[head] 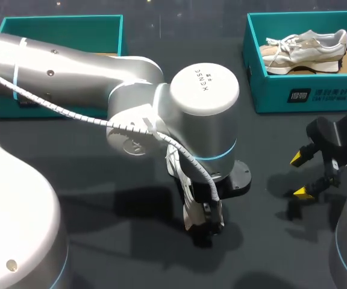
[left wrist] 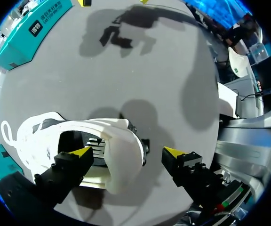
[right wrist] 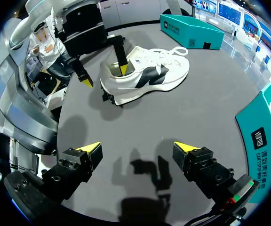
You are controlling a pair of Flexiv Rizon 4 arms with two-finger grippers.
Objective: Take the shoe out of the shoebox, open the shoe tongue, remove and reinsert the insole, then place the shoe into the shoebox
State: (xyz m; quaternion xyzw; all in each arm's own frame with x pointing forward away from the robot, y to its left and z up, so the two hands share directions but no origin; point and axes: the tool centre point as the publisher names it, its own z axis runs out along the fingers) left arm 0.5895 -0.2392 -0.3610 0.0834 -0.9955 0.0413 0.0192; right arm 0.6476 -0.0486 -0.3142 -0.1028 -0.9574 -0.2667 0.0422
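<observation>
- Already the first step looks done in the head view. The white sneaker [head: 188, 208] lies on the dark surface [head: 119, 259] at about six o'clock, outside both boxes and half hidden under the left arm [head: 203, 90]. By my judgement the tongue, the insole and the return to the box are all left to do.
- Also in the head view, one teal shoebox [head: 59, 23] sits at eleven o'clock behind that arm. A second shoebox [head: 270, 96] at one o'clock holds another pale sneaker [head: 306, 51]. The right pincer [head: 300, 175] hangs at three o'clock, released and empty, well apart from the work.
- In the left wrist view, the left pincer [left wrist: 128, 153] is spread wide. One yellow tip is inside the sneaker's opening and the other is clear of the heel, so nothing is clenched. I cannot tell whether the insole is in place.
- In the right wrist view, only bare surface lies between the right pincer and the sneaker ahead. The left arm crowds the heel end, so the laced toe end looks the freer approach.
</observation>
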